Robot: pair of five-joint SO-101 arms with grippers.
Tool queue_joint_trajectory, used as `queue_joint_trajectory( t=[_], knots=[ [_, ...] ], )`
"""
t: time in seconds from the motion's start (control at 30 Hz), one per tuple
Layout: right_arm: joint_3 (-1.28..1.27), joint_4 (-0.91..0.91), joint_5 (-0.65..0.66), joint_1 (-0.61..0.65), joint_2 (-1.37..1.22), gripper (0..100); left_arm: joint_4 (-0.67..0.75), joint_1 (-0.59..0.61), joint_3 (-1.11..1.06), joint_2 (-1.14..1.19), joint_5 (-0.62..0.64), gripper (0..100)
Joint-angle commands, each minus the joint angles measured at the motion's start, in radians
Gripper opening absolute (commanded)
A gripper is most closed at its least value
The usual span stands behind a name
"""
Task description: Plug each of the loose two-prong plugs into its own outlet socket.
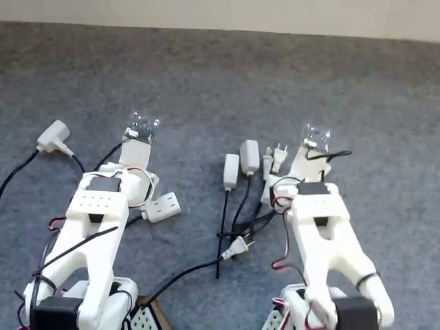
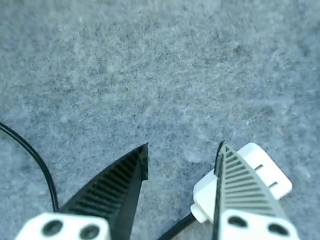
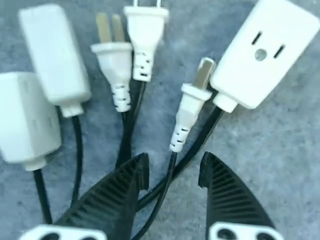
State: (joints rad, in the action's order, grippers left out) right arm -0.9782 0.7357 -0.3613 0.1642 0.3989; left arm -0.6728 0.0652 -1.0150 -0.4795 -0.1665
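Note:
My left gripper stands open above bare grey carpet, and a white outlet socket lies just beside one of its fingers. From above, that arm's gripper is at the centre left, with an outlet socket beside the arm. My right gripper is open over a bundle of black cords. Three two-prong plugs lie loose ahead of it, flanked by a white outlet socket and two white sockets. Neither gripper holds anything.
Another white outlet socket on a black cord lies at the far left. One more plug rests between the two arms, nearer the bases. Open carpet stretches beyond both grippers toward the far wall.

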Motion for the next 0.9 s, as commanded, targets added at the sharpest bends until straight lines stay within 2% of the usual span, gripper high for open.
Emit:
queue_joint_trajectory(
  t=[0.0,0.37,0.53,0.73,0.87],
  knots=[
    [0.110,-0.013,0.015,-0.013,-0.110,17.6,0.014,0.008,0.002,-0.025,0.005,23],
    [0.222,-0.016,0.015,-0.015,-0.240,16.9,0.014,0.008,0.002,-0.025,0.005,23],
    [0.225,-0.018,0.015,-0.015,-0.248,0.0,0.014,0.007,0.002,-0.025,0.005,23],
    [0.223,-0.007,0.017,-0.015,-0.237,0.7,0.014,0.007,0.002,-0.025,0.005,23],
    [0.271,0.093,0.023,-0.035,-0.166,0.8,0.015,0.007,0.002,-0.025,0.005,23]
  ],
)
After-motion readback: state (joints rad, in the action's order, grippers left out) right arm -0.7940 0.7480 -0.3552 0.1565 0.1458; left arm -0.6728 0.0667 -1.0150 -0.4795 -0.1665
